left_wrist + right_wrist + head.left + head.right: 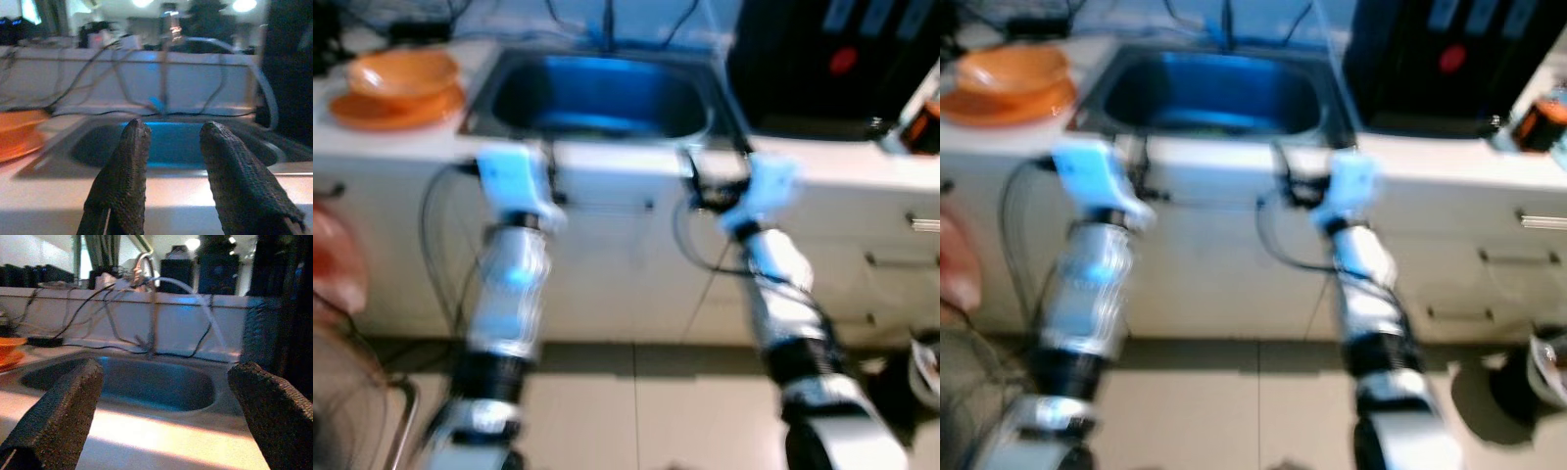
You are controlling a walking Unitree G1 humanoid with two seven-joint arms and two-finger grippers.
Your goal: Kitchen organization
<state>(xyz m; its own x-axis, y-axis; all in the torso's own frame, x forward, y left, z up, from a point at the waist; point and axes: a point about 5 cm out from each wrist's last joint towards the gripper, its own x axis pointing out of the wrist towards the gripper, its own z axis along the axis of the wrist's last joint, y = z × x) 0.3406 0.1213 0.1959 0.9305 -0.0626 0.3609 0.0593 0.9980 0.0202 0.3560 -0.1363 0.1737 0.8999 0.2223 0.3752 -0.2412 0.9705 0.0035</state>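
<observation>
Ahead, one sink [597,98], two orange dishes [399,86], two spread grippers.

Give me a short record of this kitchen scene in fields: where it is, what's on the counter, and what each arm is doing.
place: white counter with cabinets below, tiled floor
sink: steel basin set in the counter, faucet behind it
left of sink: orange bowl stacked on orange plate
right of sink: large black appliance
left gripper: raised at the counter edge facing the sink, fingers apart, holding nothing
right gripper: same height, fingers wide apart, holding nothing
image quality: head views blurred
</observation>
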